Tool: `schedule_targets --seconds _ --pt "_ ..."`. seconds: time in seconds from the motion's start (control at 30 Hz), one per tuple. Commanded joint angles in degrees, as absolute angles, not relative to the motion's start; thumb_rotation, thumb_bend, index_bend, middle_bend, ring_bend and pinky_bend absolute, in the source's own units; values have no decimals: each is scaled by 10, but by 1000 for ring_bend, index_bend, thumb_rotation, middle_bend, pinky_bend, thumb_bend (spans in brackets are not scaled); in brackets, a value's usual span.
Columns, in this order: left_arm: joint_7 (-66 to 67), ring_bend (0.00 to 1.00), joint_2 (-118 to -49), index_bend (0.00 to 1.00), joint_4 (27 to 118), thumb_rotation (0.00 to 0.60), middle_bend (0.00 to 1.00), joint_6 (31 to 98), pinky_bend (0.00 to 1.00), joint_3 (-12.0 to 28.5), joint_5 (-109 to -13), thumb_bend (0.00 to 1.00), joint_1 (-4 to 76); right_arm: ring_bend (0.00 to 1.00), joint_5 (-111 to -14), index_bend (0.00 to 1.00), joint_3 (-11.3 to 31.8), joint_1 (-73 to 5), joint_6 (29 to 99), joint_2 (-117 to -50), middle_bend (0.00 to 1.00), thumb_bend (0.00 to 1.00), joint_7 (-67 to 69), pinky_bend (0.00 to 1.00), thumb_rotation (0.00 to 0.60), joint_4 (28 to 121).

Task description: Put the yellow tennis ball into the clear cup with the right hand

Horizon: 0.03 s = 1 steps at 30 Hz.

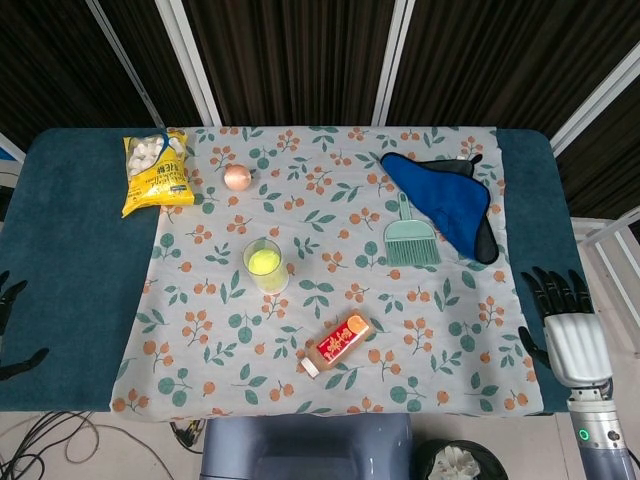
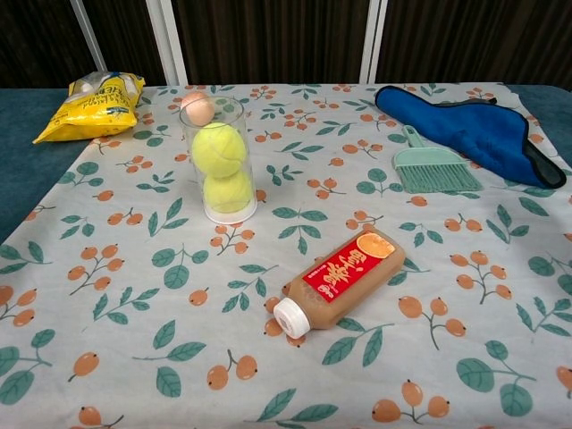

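The clear cup (image 1: 265,266) stands upright on the floral cloth, left of centre. In the chest view the cup (image 2: 219,163) holds a yellow tennis ball (image 2: 218,148) stacked on a second yellow ball (image 2: 226,191); from above only the top ball (image 1: 264,262) shows. My right hand (image 1: 570,325) is far from the cup, at the table's right front edge, fingers spread and holding nothing. Only dark fingertips of my left hand (image 1: 10,318) show at the left border of the head view. Neither hand appears in the chest view.
A yellow snack bag (image 1: 157,171) lies at the back left and a small peach-coloured ball (image 1: 237,177) behind the cup. A green hand brush (image 1: 410,240) and a blue cloth (image 1: 440,197) lie at the right. A brown bottle (image 1: 338,343) lies on its side near the front.
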State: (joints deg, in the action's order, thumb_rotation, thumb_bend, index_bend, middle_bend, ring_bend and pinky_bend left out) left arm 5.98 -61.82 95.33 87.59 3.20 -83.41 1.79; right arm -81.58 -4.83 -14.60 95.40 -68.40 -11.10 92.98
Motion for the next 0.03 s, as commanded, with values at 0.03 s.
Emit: schedule_targets --seconds 0.03 --pt "64 0 -620 131 952 600 0 876 68 31 -835 0 18 99 -819 116 -48 -135 955 -687 114 401 -99 0 600 921"
